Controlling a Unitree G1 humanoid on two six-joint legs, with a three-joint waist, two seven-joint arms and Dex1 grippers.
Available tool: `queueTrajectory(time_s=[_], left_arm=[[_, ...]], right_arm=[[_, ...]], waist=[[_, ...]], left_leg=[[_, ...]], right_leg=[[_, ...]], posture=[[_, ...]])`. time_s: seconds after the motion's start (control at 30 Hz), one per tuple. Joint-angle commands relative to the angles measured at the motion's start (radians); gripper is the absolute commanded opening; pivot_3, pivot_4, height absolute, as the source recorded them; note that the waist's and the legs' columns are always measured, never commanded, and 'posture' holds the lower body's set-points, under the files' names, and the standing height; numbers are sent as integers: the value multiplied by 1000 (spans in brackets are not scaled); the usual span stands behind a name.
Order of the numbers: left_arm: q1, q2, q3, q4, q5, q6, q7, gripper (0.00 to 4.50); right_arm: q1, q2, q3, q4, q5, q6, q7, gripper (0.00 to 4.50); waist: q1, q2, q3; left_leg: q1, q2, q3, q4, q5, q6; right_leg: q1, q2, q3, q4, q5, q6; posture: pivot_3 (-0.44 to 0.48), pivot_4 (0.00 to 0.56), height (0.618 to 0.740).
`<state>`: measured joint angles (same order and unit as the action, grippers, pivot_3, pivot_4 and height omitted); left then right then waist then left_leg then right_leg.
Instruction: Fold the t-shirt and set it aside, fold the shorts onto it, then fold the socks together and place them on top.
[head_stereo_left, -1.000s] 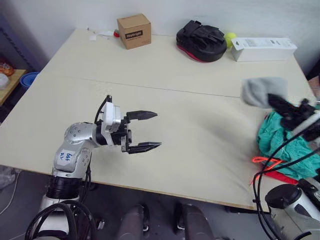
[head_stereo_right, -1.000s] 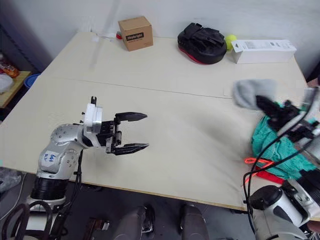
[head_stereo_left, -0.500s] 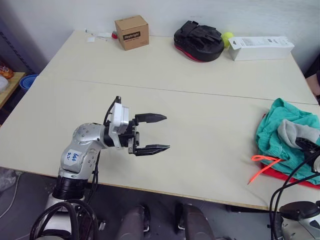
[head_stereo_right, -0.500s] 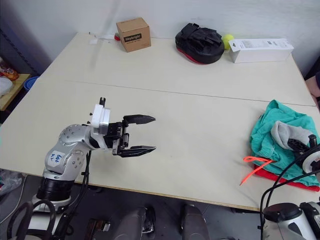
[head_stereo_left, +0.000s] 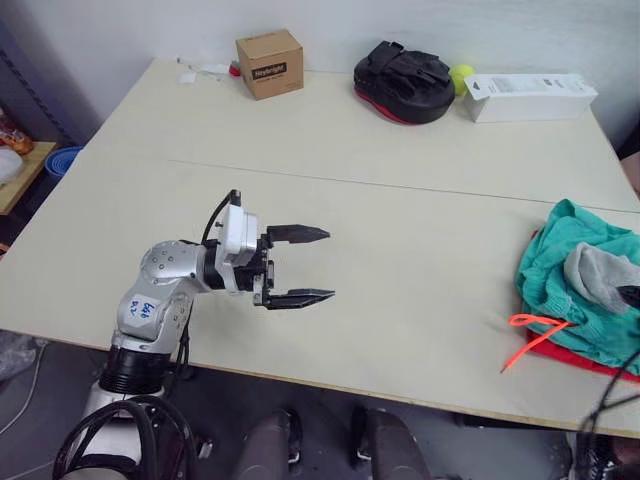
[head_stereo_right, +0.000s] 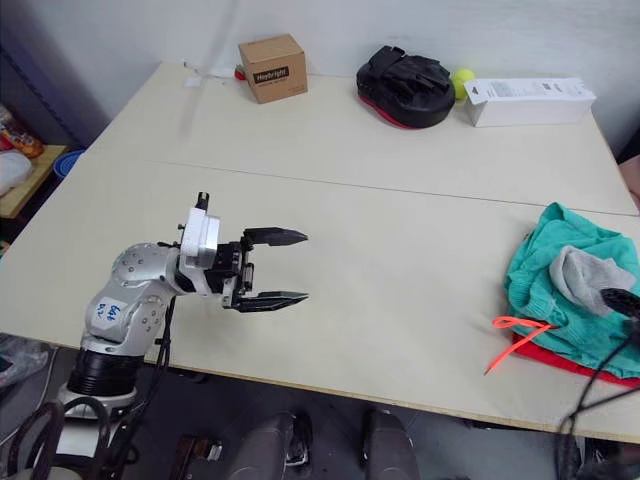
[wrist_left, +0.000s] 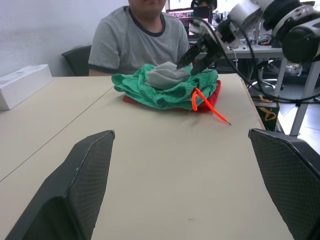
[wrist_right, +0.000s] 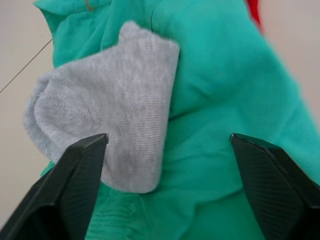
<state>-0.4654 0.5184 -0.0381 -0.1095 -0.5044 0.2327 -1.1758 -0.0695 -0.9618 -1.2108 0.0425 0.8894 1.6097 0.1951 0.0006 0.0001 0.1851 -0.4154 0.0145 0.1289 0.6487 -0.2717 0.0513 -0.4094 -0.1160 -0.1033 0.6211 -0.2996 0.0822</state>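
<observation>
My right jaws (wrist_right: 165, 195) are hanging released over the socks (wrist_right: 105, 130), soft, light knit lying between them on the shorts (wrist_right: 220, 90). I judge a pinch at the folded edge would hold both layers; my left jaws (head_stereo_left: 300, 265) are waiting open, well apart.

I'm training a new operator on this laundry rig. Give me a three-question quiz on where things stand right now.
1. True or false: the socks lie on top of the shorts.
2. Which garment lies at the bottom of the pile? A) the t-shirt B) the shorts C) the socks
3. Fill in: the left claw hovers over the bare table with its fingers ____.

Key: 1 true; 2 A; 3 open. The right claw is also open, just above the socks.
</observation>
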Motion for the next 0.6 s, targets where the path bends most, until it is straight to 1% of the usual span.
queueTrajectory(time_s=[0.03,0.1,0.13,0.17,0.3,0.4,0.43,0.5,0.57,0.6], left_arm=[[10,47,16,0,28,-25,-15,4500],[26,75,26,16,55,-50,-13,4500],[41,92,40,21,68,-64,-7,4500],[56,106,52,24,80,-77,1,4500],[161,183,118,23,147,-145,51,4500],[235,218,163,30,192,-175,108,4500],[258,227,178,39,200,-185,119,4500],[310,243,211,57,225,-222,143,4500],[369,262,236,72,254,-248,164,4500],[392,272,240,77,259,-255,160,4500]], right_arm=[[136,-158,19,-46,25,-42,227,4474],[250,-226,54,-84,-9,-156,394,4474],[290,-243,86,-130,-26,-265,508,4474],[306,-252,115,-161,-39,-347,587,4474],[183,-198,400,-272,-132,-792,771,4474],[104,-93,641,-273,-278,-1162,902,4474],[69,-57,714,-262,-307,-1232,924,4474],[-11,28,850,-243,-356,-1340,947,4474],[-39,92,1000,-188,-466,-1530,1022,4474],[-46,110,1049,-155,-511,-1600,1045,4474]], waist=[[-5,-2,1],[-15,-7,2],[-18,-7,2],[-27,-7,2],[-42,-7,3],[-29,-9,4],[-25,-10,5],[-18,-9,5],[-15,-9,5],[-11,-9,5]], left_leg=[[2,0,0,-1,0,1],[5,3,1,-2,-4,4],[9,5,0,-2,-5,2],[11,5,-1,-2,-5,2],[13,9,0,-2,-10,-6],[12,10,-2,-3,-10,-11],[12,11,-2,-2,-8,-15],[11,11,-2,-2,-6,-13],[11,10,-1,-1,-6,-13],[11,10,-1,-1,-6,-12]], right_leg=[[2,0,0,0,0,0],[4,2,1,-1,0,0],[8,3,0,-2,0,0],[11,4,0,-4,0,0],[12,5,0,-5,0,0],[12,7,-1,-5,-1,-2],[11,8,-2,-5,-2,-3],[11,7,-2,-5,-2,-3],[11,6,-2,-5,-2,-3],[11,6,-2,-5,-2,-3]], posture=[[0,150,740],[0,150,740],[0,150,740],[0,150,740],[0,150,740],[0,150,740],[0,150,740],[0,150,740],[0,150,740],[0,150,740]])
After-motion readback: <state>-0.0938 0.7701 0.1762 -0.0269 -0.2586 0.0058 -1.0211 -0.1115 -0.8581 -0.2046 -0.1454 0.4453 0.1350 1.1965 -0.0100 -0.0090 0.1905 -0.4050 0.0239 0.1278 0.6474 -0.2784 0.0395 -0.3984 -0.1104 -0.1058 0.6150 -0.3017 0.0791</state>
